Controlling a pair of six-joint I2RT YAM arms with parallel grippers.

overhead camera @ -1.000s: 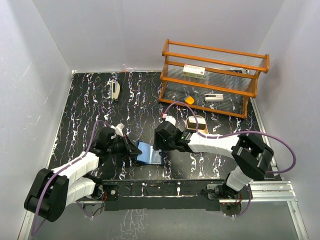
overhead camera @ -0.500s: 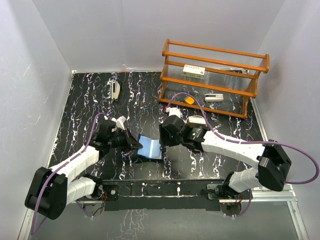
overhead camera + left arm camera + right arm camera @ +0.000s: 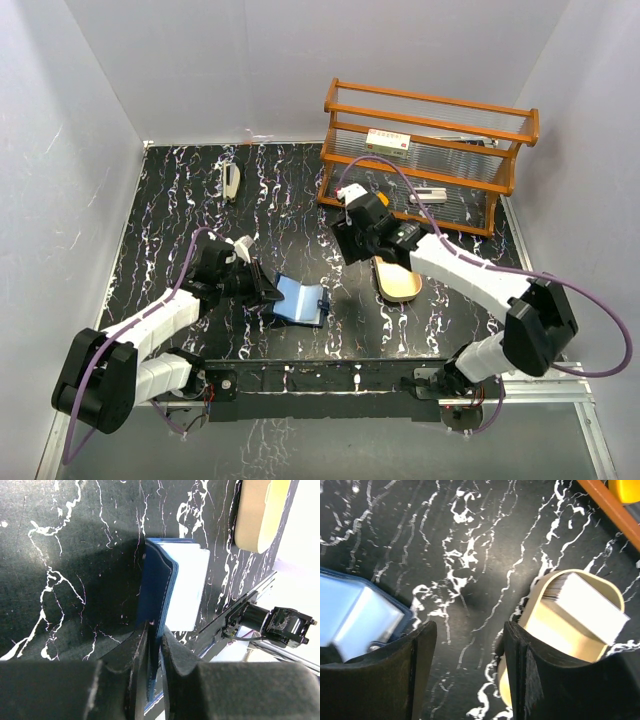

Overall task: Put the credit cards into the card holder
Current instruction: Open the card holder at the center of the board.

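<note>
Two arms over a veined black tabletop, wallet pinched

Pale grey walls (image 3: 90, 120) are seen closing in the scene on three sides. Within them lies the tabletop (image 3: 180, 230), black and glossy with white marble-like veins. An orange-brown wooden rack (image 3: 430, 110) with ribbed clear shelves is set at the back right. A small box (image 3: 389, 142) with red and green print rests on it (the lettering is too small to be read). A smooth gold oval tray (image 3: 398, 285) is placed right of centre, and a stack of white cards (image 3: 585, 605) is held in it. The card holder (image 3: 302, 300) is propped open near the front middle, apart from the tray, stitched navy outside and pale blue inside. Its navy edge is clamped by the left gripper (image 3: 268, 293). The right gripper (image 3: 347, 243) is held spread and empty above bare tabletop, between card holder and tray.
</note>
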